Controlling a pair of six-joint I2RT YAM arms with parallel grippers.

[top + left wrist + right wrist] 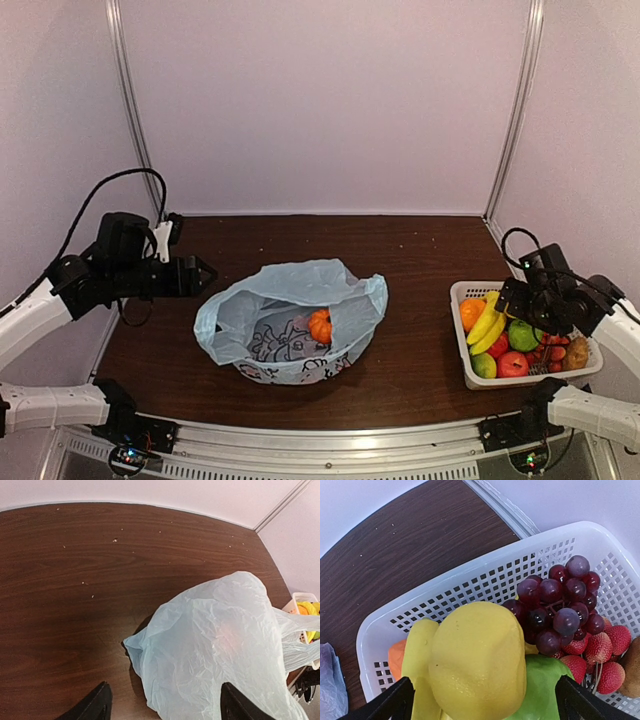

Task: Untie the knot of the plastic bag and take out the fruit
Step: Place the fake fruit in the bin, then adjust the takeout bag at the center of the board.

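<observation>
The light blue plastic bag [290,310] lies mid-table with its mouth open, and no knot shows. A small orange tangerine lies inside it. My left gripper [207,271] hovers by the bag's left edge. In the left wrist view the gripper [165,707] is open, its fingers wide apart over the bag [215,645]. My right gripper [508,297] hangs over the white basket [460,292]. In the right wrist view it [487,702] stands open around a yellow lemon [477,665], which rests on the banana [417,650] with gaps to both fingers.
The basket [485,565] also holds dark purple grapes [560,605], a green apple [545,690], an orange [396,657], bumpy red fruits [600,650] and a brown fruit [632,667]. Pale walls enclose the table on three sides.
</observation>
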